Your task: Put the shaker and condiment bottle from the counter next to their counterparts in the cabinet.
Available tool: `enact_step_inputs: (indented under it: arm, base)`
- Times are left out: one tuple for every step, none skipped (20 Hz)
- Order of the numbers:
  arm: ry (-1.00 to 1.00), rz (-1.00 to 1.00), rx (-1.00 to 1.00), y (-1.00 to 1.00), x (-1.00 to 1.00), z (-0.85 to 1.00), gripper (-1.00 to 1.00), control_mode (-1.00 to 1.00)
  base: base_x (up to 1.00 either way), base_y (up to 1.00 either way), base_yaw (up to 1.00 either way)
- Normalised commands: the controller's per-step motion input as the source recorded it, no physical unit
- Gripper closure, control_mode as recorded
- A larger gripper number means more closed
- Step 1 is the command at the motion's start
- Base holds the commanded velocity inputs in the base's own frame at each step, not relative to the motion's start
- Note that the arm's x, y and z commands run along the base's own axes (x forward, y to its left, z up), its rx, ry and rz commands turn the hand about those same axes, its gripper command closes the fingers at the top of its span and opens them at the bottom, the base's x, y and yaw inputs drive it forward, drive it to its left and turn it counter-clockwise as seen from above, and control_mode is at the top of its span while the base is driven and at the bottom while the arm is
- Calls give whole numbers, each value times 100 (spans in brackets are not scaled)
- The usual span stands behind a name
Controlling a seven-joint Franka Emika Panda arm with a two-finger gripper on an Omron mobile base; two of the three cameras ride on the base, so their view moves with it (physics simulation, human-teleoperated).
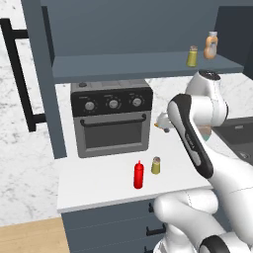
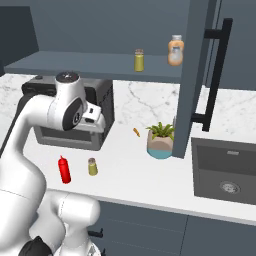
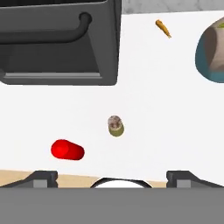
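Arm bent high over counter (image 1: 99, 183), jaws wide above shaker (image 3: 115, 126).

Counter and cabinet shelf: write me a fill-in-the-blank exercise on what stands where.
1. On the counter, the red condiment bottle stands beside the olive-yellow ____.
2. On the cabinet shelf, a second shaker stands next to a tan-orange ____.
3. Behind the two counter items sits a dark ____ with three knobs.
4. The hand's fingers are ____, holding nothing.

Missing words: shaker; bottle; toaster oven; open
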Motion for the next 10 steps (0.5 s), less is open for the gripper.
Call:
enact_step_inputs:
  arm:
    - [-1, 0, 0, -1, 0, -29, -100, -100]
    - [0, 1, 0, -5, 0, -26, -100, -100]
    - [0, 0, 0, 0, 0, -31, -100, -100]
    - [0, 1, -3, 0, 0, -40, -100, -100]
    - [0, 5, -3, -1, 0, -44, -100, -100]
    - [0, 8, -3, -2, 0, -37, -100, -100]
    - [0, 9, -2, -3, 0, -37, -100, -100]
    - [-1, 9, 0, -9, 0, -38, -100, -100]
    - [0, 9, 0, -9, 0, -36, -100, -100]
    - [0, 6, 0, -3, 0, -29, -100, -100]
  base:
    - [0, 0, 0]
    - [0, 0, 0]
    - [0, 0, 0]
    - [0, 0, 0]
    - [0, 0, 0]
    - [0, 0, 0]
    - [0, 0, 0]
    - [0, 0, 0]
    - [0, 0, 0]
    - [0, 0, 0]
